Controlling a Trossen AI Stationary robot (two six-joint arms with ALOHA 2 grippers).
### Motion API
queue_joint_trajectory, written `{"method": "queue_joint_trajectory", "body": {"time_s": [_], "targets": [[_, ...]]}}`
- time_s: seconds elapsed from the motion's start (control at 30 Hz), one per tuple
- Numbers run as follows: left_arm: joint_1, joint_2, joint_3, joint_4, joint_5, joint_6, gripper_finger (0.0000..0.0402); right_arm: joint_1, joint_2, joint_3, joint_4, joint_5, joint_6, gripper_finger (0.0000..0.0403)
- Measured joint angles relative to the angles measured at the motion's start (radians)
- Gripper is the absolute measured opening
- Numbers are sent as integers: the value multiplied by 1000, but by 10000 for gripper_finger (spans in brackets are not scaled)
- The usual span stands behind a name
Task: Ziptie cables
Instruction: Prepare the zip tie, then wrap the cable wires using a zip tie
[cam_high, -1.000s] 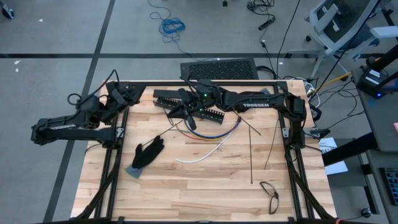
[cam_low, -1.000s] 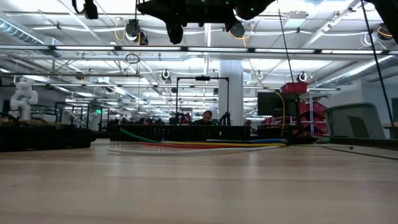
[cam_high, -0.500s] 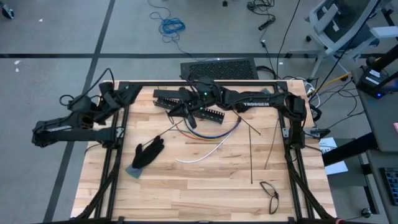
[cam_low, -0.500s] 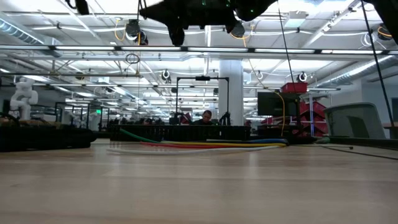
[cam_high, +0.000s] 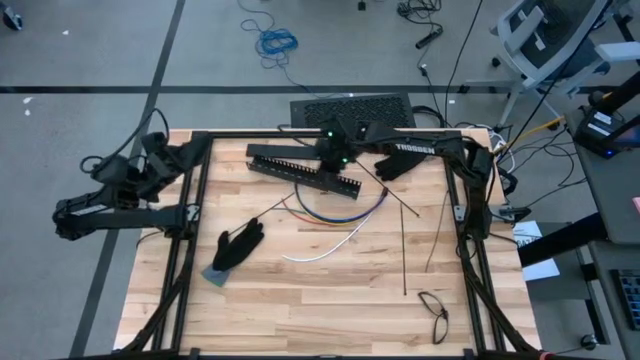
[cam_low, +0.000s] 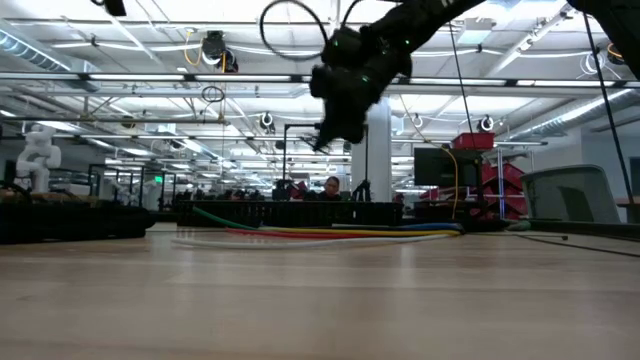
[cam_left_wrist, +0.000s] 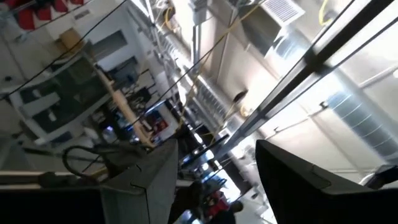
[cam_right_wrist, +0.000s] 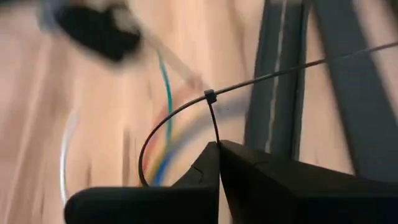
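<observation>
Above the table's far edge, the right gripper (cam_right_wrist: 219, 146) is pinched tight on a looped zip tie (cam_right_wrist: 177, 118); the cables (cam_high: 340, 212) lie in arcs on the table (cam_high: 330, 300) beside the black slotted bar (cam_high: 300, 172); the left gripper (cam_left_wrist: 214, 168), fingers spread apart, waits off the table's left side.

Dark jointed arms (cam_high: 420, 150) (white lettering)

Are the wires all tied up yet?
Not yet. Done: nothing looks tied; the cables lie spread loose on the table. In hand: the right gripper is shut on a looped zip tie, up in the air above the slotted bar. The left gripper waits open off the table's left side. Left: gather the cables and cinch a tie around them.
</observation>
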Motion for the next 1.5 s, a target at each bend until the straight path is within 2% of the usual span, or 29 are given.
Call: {"method": "queue_joint_trajectory", "body": {"time_s": [0.17,0.3,0.4,0.53,0.67,0.77,0.87,0.97,1.13,1.27,1.5], "targets": [[0,0,-1,-9,0,69,212,5,-12,-78,-229,66,-68,0],[0,0,-1,-8,0,78,212,-3,-92,-209,-231,187,-19,0],[0,0,-1,-7,0,90,212,-38,-195,-307,-210,265,65,0],[0,0,-1,-7,-1,93,212,-99,-399,-449,-225,378,158,0],[1,0,-1,-7,-10,117,212,-130,-568,-587,-261,405,256,0],[1,0,-1,-8,-21,118,212,-126,-646,-669,-330,445,304,0],[1,0,-1,-7,-28,118,212,-114,-683,-738,-426,499,363,0],[1,0,-1,-8,-32,118,212,-118,-702,-809,-452,501,379,0],[1,0,-1,-6,-54,116,212,-127,-700,-868,-390,498,400,8],[1,0,-1,-5,-64,117,212,-163,-696,-865,-370,518,413,40],[1,0,-1,-1,-62,116,212,-203,-696,-865,-314,520,467,125]]}}
